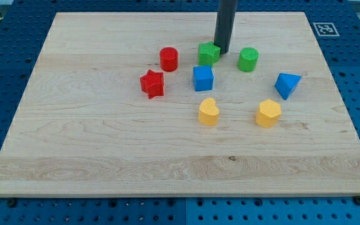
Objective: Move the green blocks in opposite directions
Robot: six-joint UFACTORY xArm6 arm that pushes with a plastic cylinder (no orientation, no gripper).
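A green star block point(209, 53) lies at the upper middle of the wooden board point(92, 137). A green cylinder point(248, 59) stands to its right, a short gap away. My tip point(222, 50) comes down from the view's top and rests against the right side of the green star, between the two green blocks and closer to the star.
A red cylinder point(169, 59) is left of the green star. A red star point(152, 84) is lower left. A blue cube point(203, 78) sits just below the green star. A blue triangular block point(287, 84), a yellow heart point(209, 112) and a yellow hexagon point(268, 113) lie lower right.
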